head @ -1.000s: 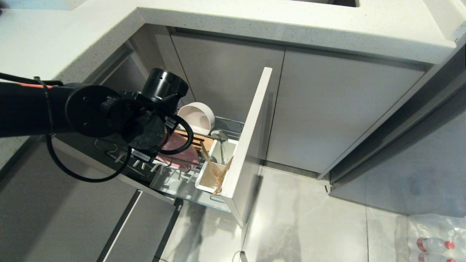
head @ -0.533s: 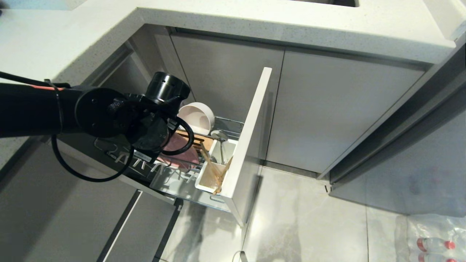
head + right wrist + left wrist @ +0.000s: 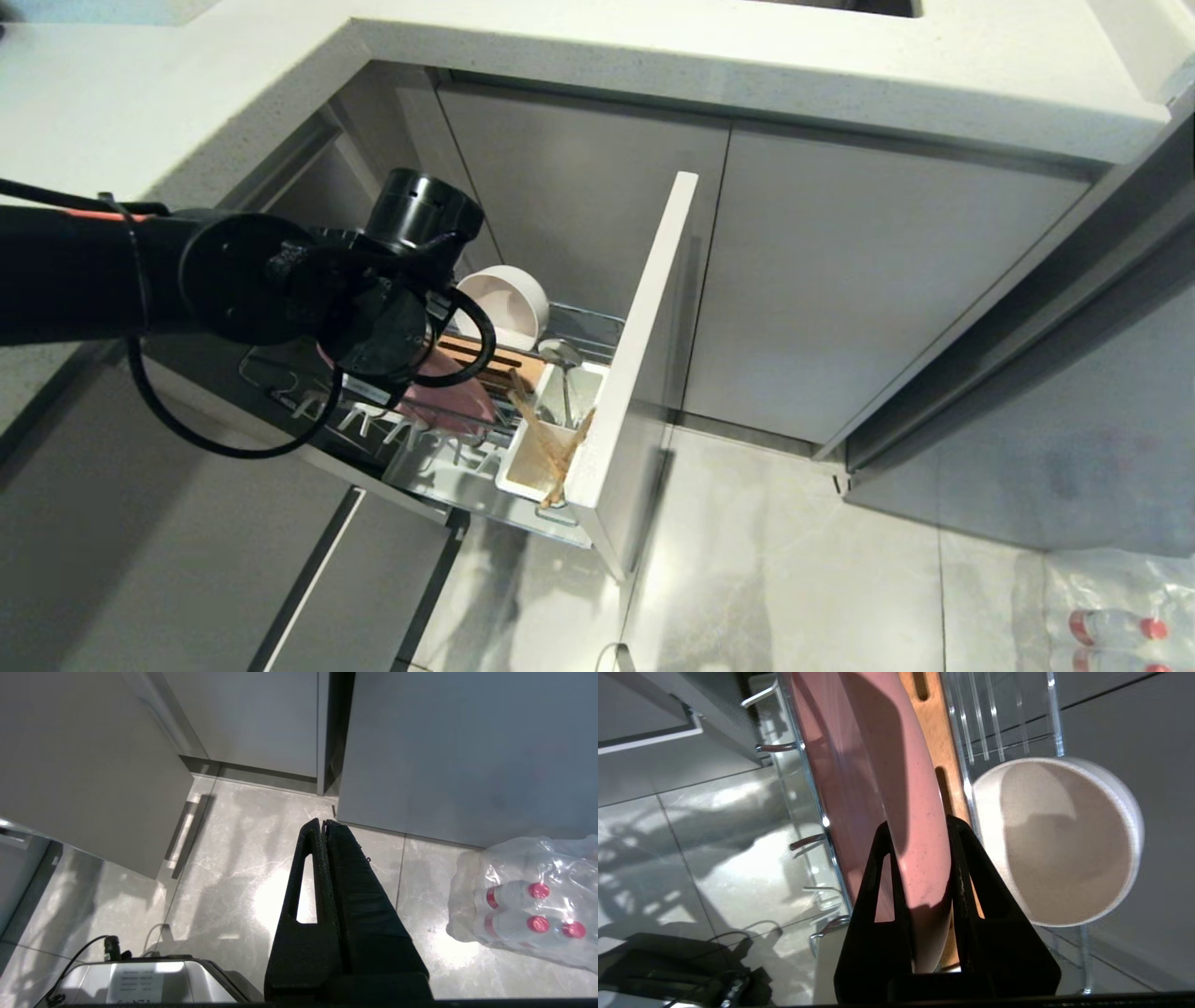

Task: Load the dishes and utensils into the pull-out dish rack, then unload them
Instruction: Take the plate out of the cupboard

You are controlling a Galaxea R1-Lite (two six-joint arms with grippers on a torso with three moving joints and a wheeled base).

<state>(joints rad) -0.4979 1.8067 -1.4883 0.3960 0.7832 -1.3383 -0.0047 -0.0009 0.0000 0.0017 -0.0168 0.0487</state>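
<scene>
- Left gripper [image 3: 920, 828] — fingers clamped on the rim of the pink plate [image 3: 873, 774], which stands on edge in the rack [image 3: 425, 462].
- White bowl [image 3: 504, 303] — just beside the plate, at the rack's rear end.
- Chopsticks [image 3: 546, 448] and spoon [image 3: 562, 359] — standing in the white cup [image 3: 523, 481] behind the front panel [image 3: 635, 355].
- Right gripper [image 3: 323, 830] — fingers pressed together, empty, above the floor [image 3: 233, 877] near packed bottles [image 3: 523, 905].

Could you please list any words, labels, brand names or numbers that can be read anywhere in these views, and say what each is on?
No text can be read in any view.
White label on the grey device near the floor, right wrist view: printed lines, too small and blurred to read.
Wrapped water bottles: red caps, no readable label.
Pink plate, white bowl: no markings.
</scene>
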